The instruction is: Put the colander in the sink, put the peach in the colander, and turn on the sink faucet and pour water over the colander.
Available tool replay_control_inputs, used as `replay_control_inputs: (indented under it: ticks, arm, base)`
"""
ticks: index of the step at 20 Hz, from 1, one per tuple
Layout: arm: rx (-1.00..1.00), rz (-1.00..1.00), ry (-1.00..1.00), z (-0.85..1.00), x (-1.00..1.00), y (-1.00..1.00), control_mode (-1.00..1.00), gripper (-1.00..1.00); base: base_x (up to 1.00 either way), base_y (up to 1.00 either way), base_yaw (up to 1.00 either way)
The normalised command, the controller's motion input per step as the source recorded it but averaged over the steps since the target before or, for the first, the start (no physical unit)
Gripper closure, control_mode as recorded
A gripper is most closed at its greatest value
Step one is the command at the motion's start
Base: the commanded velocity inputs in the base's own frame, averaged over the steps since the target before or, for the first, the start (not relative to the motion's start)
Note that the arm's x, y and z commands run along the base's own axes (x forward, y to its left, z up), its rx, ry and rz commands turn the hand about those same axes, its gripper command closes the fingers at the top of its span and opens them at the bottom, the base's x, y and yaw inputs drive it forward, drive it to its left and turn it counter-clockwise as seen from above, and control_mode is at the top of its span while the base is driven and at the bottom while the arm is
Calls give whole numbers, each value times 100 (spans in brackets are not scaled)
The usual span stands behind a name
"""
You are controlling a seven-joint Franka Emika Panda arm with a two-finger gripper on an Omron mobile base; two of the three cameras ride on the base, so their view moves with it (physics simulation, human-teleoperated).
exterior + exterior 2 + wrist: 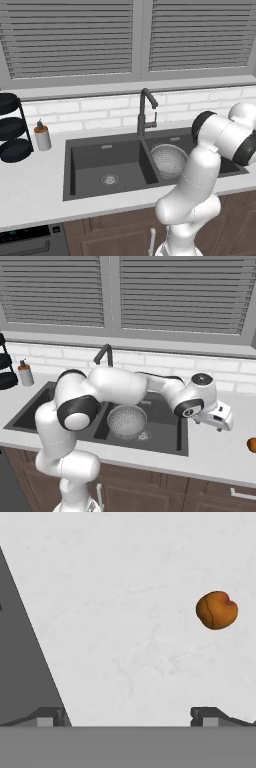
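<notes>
Peach (216,610): lies alone on the pale tabletop (130,587), right of the sink (165,426) and well apart from its rim.
Handling: likely light, round, soft-skinned and prone to roll; a gentle pinch across its widest middle looks best.
Gripper (130,718): released, jaws spread wide, nothing between them, above the tabletop short of the peach.
Colander (127,421): sits in the right basin, ready to receive the fruit.
Room: bare tabletop around the peach; the sink edge lies beside the gripper.
</notes>
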Motion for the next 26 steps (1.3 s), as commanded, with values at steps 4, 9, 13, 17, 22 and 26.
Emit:
replay_control_inputs:
  ticks: [4,9,13,17,22,26]
  arm:
    - [4,-6,-8,0,-14,-41,-100,-100]
    - [5,0,0,0,0,-30,-100,-100]
    - [4,0,0,0,-12,-42,-100,-100]
    - [4,0,0,0,-11,-49,-100,-100]
    - [3,0,0,-2,-7,-39,-100,-100]
    - [1,0,0,-14,0,-13,-100,-100]
  base:
    - [0,0,0]
    - [0,0,0]
    - [0,0,0]
    - [0,0,0]
    - [0,0,0]
    - [0,0,0]
